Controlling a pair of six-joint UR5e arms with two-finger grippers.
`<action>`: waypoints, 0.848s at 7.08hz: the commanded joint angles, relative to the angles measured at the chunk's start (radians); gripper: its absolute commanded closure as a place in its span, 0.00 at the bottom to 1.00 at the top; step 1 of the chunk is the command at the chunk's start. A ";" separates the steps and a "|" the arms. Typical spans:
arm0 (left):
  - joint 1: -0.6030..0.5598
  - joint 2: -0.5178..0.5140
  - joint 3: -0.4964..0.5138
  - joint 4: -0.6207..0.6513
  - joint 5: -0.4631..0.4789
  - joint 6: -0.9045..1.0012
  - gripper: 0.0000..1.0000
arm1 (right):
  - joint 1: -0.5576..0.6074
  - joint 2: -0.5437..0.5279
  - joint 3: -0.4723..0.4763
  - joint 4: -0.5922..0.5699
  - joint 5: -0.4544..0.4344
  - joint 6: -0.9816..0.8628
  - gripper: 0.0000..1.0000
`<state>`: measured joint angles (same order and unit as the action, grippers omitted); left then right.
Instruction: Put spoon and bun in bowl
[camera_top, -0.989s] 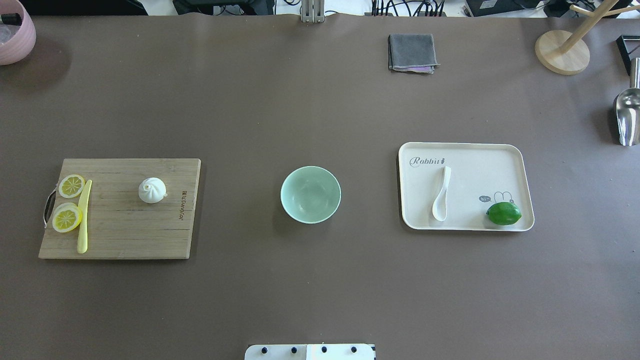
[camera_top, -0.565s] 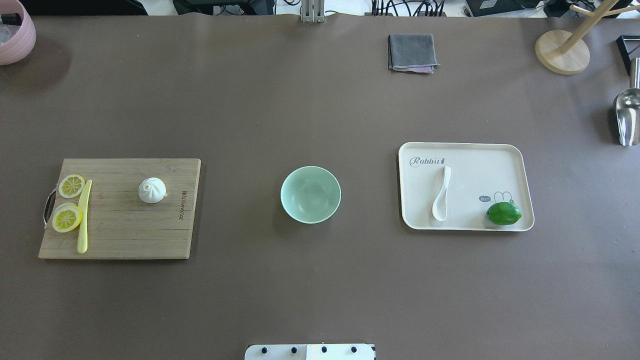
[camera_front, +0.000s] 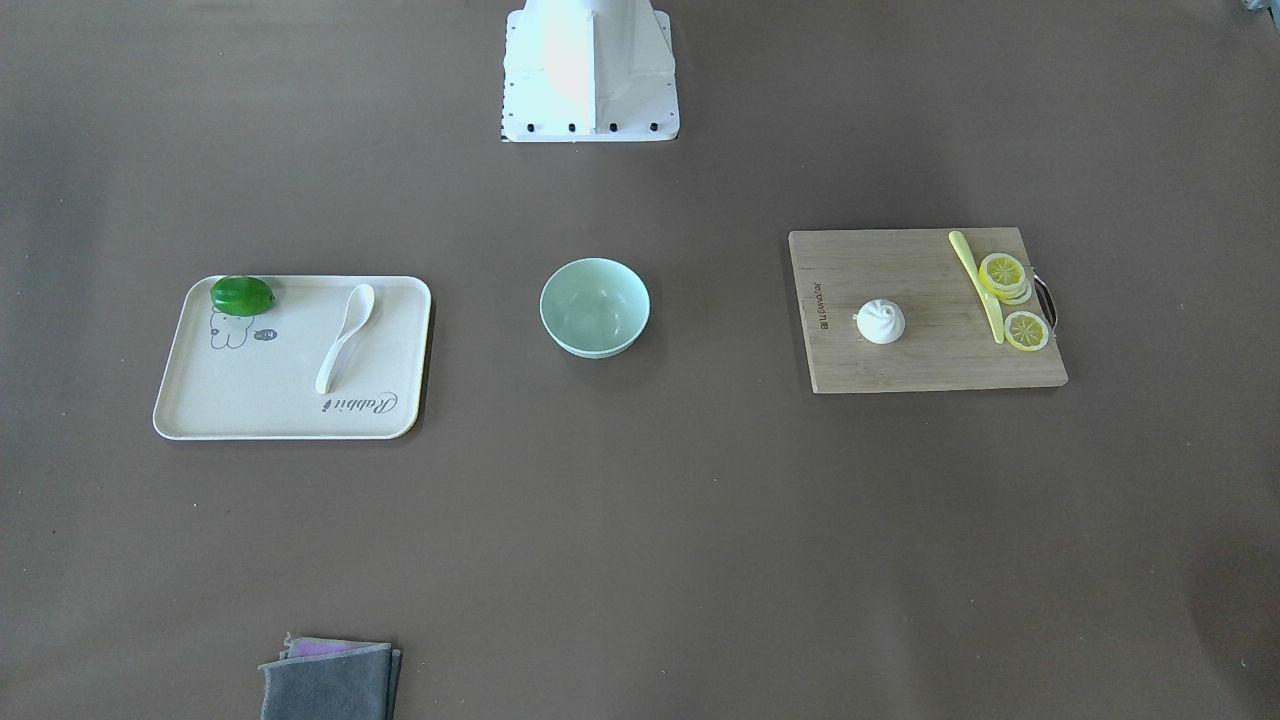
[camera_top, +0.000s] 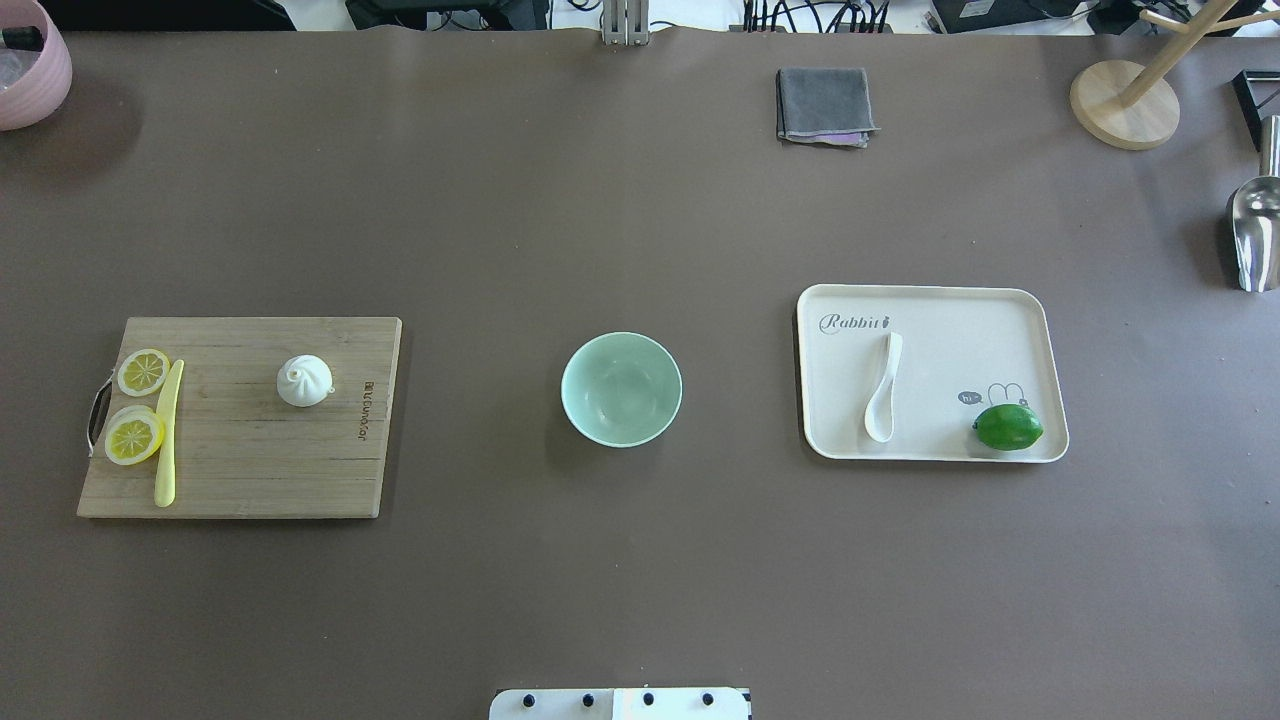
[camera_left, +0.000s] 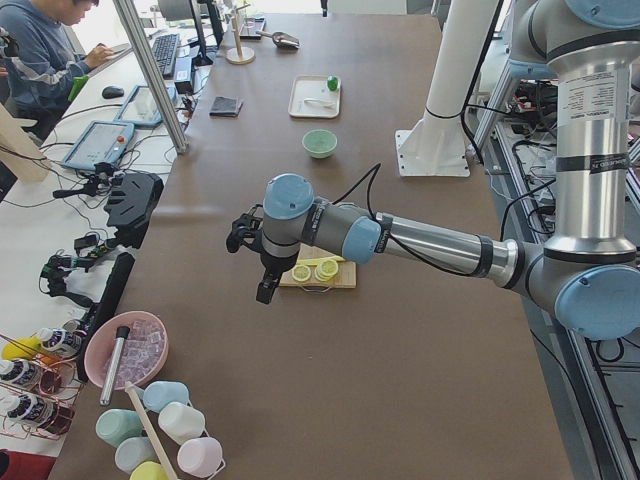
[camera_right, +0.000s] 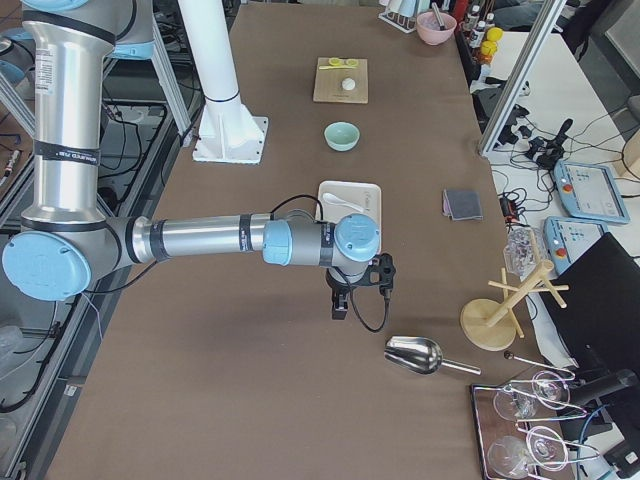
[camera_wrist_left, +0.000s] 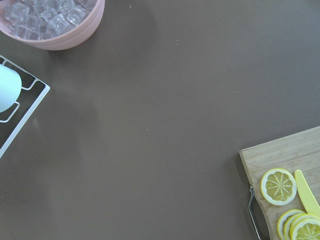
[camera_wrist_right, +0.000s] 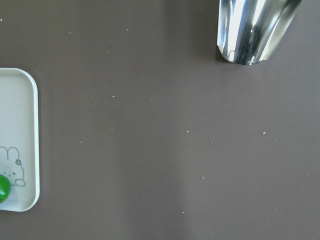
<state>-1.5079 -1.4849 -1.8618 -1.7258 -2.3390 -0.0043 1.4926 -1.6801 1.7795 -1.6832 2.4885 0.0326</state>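
Note:
The white bun (camera_top: 304, 381) sits on a wooden cutting board (camera_top: 250, 460) at the left. The mint-green bowl (camera_top: 621, 389) stands empty at the table's middle. The cream spoon (camera_top: 882, 390) lies on a beige tray (camera_top: 1040, 320) at the right. In the front-facing view the bun (camera_front: 882, 322), bowl (camera_front: 594, 307) and spoon (camera_front: 345, 337) are mirrored. My left gripper (camera_left: 262, 290) shows only in the exterior left view, above the table beyond the board's outer end. My right gripper (camera_right: 340, 310) shows only in the exterior right view, between tray and metal scoop. I cannot tell whether either is open.
Lemon slices (camera_top: 135, 435) and a pale-yellow knife (camera_top: 167, 435) lie on the board. A lime (camera_top: 1008, 427) sits on the tray. A grey cloth (camera_top: 823, 105), wooden stand (camera_top: 1123, 103), metal scoop (camera_top: 1253, 235) and pink ice bowl (camera_top: 30, 70) line the edges.

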 joint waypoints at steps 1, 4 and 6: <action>0.000 0.011 0.006 -0.055 0.001 -0.005 0.01 | 0.000 0.006 0.000 0.002 0.024 0.004 0.00; 0.002 0.011 0.003 -0.063 -0.005 -0.003 0.01 | 0.000 0.016 0.005 0.002 0.027 0.006 0.00; 0.002 0.011 0.006 -0.110 -0.006 -0.006 0.01 | -0.002 0.023 -0.008 0.014 0.023 0.006 0.00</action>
<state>-1.5064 -1.4747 -1.8570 -1.8069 -2.3439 -0.0074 1.4921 -1.6628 1.7824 -1.6782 2.5154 0.0388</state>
